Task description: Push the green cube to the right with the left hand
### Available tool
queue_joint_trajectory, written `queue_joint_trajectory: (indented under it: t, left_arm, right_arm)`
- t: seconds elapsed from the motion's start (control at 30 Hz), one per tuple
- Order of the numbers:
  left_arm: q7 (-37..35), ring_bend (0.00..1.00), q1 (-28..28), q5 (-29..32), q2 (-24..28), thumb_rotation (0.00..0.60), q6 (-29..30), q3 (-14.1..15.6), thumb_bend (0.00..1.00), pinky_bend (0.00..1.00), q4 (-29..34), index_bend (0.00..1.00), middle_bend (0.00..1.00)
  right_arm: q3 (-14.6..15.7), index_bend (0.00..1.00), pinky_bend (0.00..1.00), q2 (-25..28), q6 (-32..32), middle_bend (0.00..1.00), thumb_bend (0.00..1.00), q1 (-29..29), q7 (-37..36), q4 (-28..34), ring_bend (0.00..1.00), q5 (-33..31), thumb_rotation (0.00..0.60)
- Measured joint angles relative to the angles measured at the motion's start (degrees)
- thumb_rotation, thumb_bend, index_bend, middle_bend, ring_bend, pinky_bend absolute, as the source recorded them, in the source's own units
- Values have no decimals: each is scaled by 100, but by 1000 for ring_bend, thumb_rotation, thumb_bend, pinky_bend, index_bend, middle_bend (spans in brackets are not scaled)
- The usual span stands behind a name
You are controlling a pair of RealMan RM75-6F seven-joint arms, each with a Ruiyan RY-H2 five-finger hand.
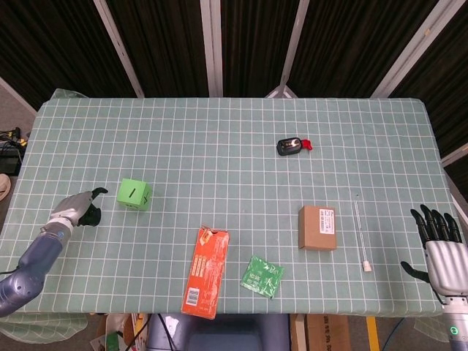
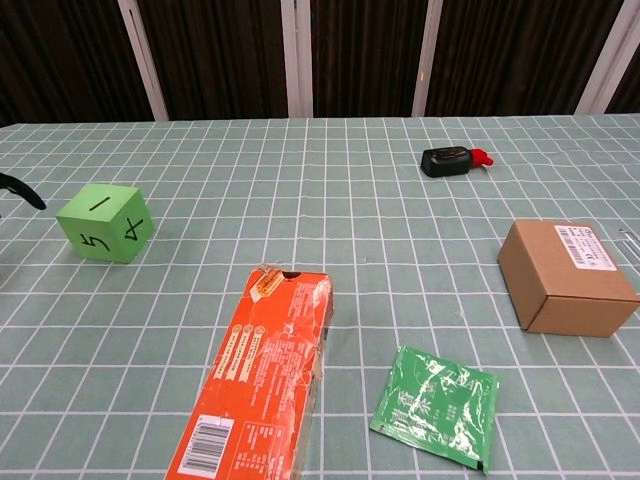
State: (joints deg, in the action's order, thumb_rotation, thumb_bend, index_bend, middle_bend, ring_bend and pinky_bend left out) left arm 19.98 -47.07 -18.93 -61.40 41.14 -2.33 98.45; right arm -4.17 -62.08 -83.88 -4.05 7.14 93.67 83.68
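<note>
- Head view: cube [image 1: 134, 194] sits on table [image 1: 219, 139], upright, face marked "1" up. All places given rel. to cube.
- Left hand [image 1: 77, 208] just left of cube, apart, no contact. Fingers loosely curled, holding nothing; thumb juts toward cube. Placement fits the task: on the side opposite the push direction.
- Right hand [image 1: 440, 245] far right of cube, at table edge, fingers spread wide, empty. Judged parked, not needed.
- Right of cube: orange carton [image 1: 206, 271] lower right, lying flat; green sachet [image 1: 262, 276] beyond it; brown box [image 1: 317, 227] further right; swab stick [image 1: 360, 235] past the box; black item w/ red tip [image 1: 292, 145] upper right, well apart.
- Path straight right of cube looks free; carton lies below that line.
- Chest view: cube [image 2: 105, 222] at left, faces "1", "5", "4" showing. One dark fingertip [image 2: 22, 191] enters at frame edge left of cube, apart; hand state cannot be told here.
- Carton [image 2: 263, 375], sachet [image 2: 435, 404], box [image 2: 566, 277] nearer camera, right of cube.
- Judgement: approach step; push not yet begun.
</note>
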Motion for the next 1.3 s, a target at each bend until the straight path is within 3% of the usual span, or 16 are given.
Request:
queue_joint_trajectory:
  t: [0.47, 1.3]
  left_arm:
    - [-117, 576, -47, -125, -376, 600, 186, 73, 850, 671, -95, 142, 785]
    - [291, 576, -108, -619, -673, 600, 841, 322, 844, 671, 580, 142, 784]
  right_arm:
    - [-11, 70, 0, 35, -52, 0, 45, 32, -58, 40, 0, -17, 600]
    - [-58, 70, 0, 154, -94, 0, 45, 78, -278, 116, 0, -105, 600]
